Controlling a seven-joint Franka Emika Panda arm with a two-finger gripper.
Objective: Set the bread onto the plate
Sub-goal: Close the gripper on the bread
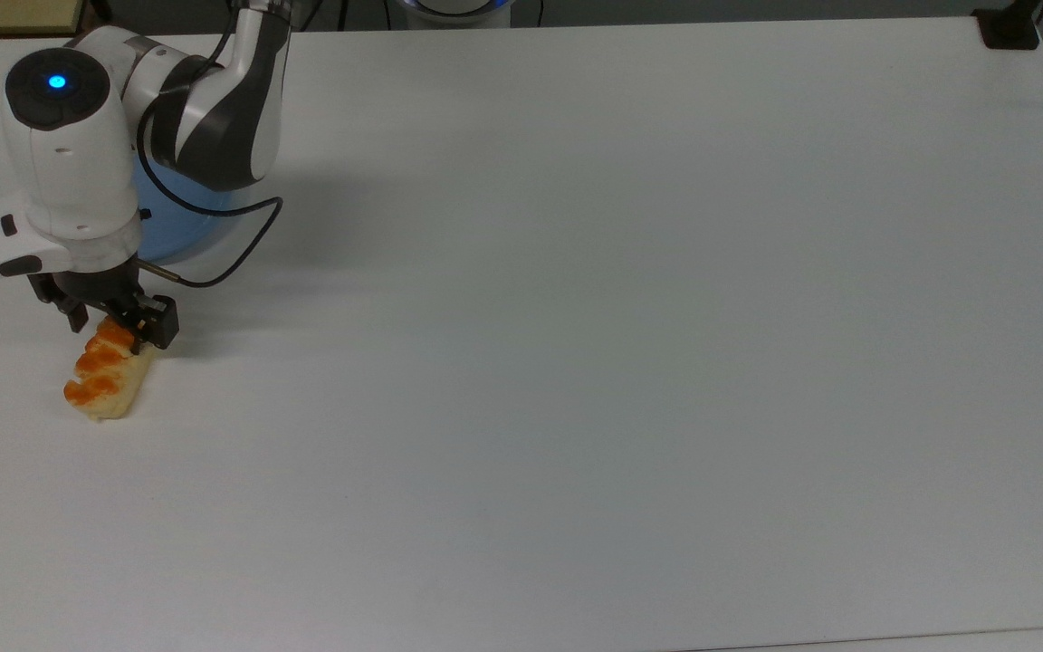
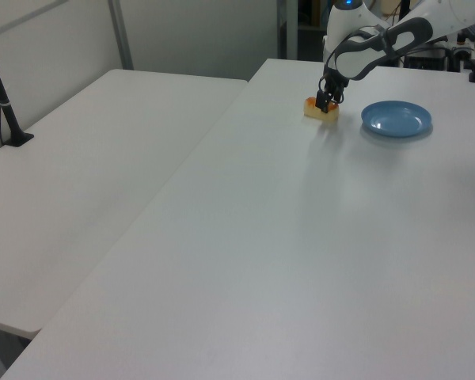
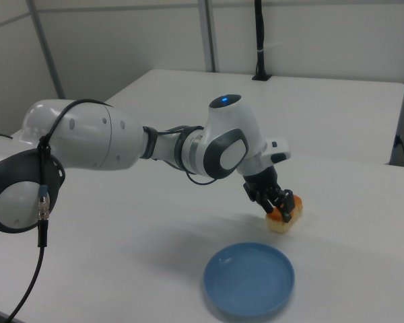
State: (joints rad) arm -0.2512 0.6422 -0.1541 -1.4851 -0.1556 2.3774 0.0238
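The bread (image 1: pixel 105 385), a small pale-yellow loaf with orange-brown ridges, lies on the white table near the top view's left edge. My gripper (image 1: pixel 119 328) is down at the loaf's far end, open, with one black finger on each side of it. In the left view the gripper (image 2: pixel 326 101) stands on the bread (image 2: pixel 313 109), just left of the plate (image 2: pixel 396 119). The light-blue plate (image 1: pixel 186 217) is partly covered by my arm in the top view. In the right view the plate (image 3: pixel 249 279) lies whole, nearer than the bread (image 3: pixel 284 225) and the gripper (image 3: pixel 281 205).
The white table (image 1: pixel 576 362) stretches wide and bare toward the top view's right. A black clamp base (image 1: pixel 1010 27) sits at its far right corner. In the left view a second white table (image 2: pixel 103 142) with a black post (image 2: pixel 4 95) adjoins on the left.
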